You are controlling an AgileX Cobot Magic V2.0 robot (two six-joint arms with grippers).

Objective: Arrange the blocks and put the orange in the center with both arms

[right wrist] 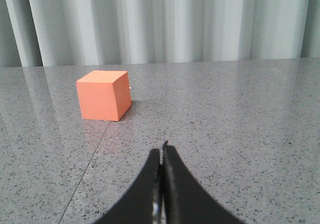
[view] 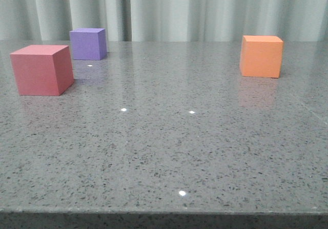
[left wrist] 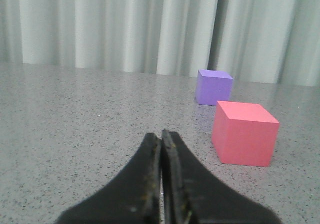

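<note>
A grey speckled table (view: 164, 152) stretches toward a pale pleated curtain (view: 205, 8). At the far left sits a pinkish-red cube (view: 41, 69). Just behind it and slightly to its right stands a purple cube (view: 88, 43), near it but not touching. The middle of the table holds no block. Well apart, toward the right, rests the orange cube (view: 261, 56).

No arm shows in the front view. In its wrist view the left hand (left wrist: 161, 134) is clenched, its dark pointed fingers pressed together on nothing, with the pinkish-red and purple cubes ahead of it. The right hand (right wrist: 162, 149) is likewise clenched and empty, with the orange cube ahead of it and apart from it.

The task appears to be at its very start: no block is gripped. The next move likely calls for the right hand to spread its fingers, reach the orange cube, and carry it toward the table's centre.
</note>
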